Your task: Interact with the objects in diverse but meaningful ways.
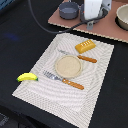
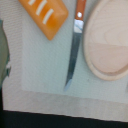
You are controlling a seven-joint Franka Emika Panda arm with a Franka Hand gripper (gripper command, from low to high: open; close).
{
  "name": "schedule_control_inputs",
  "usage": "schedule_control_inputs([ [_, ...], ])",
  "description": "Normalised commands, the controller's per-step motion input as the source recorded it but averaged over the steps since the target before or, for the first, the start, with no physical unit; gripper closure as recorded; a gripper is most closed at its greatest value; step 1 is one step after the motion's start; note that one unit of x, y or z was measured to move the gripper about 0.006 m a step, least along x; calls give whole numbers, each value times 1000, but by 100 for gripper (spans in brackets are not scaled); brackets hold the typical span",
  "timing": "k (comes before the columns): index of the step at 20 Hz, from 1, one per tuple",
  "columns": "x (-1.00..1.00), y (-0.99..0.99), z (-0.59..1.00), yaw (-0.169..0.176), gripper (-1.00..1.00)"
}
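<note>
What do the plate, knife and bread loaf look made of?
Plate: probably wood, matte, with faint grain and a raised rim. Knife: shiny grey blade, seemingly metal, with an orange handle, likely plastic. Bread loaf: smooth orange-yellow with pale slashes, apparently moulded plastic.

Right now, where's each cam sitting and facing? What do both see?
Exterior view: off the arm, raised, looking down across the placemat; the arm's white end shows at the far edge, gripper itself unclear.
Wrist view: on the wrist, looking down; no fingers in frame.
Shared: bread loaf, knife, wooden plate.
</note>
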Motion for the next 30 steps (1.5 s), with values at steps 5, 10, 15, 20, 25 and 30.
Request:
schedule_control_inputs([
  [5,-106,-911,-274,0,-100],
  [10,-547,-811,-527,0,-100],
  [15,-948,-538,-521,22,-100],
  [20,-1000,-451,-397,5,-100],
  [25,-1000,-292,-245,3,-100],
  [30,-983,-302,-185,21,-100],
])
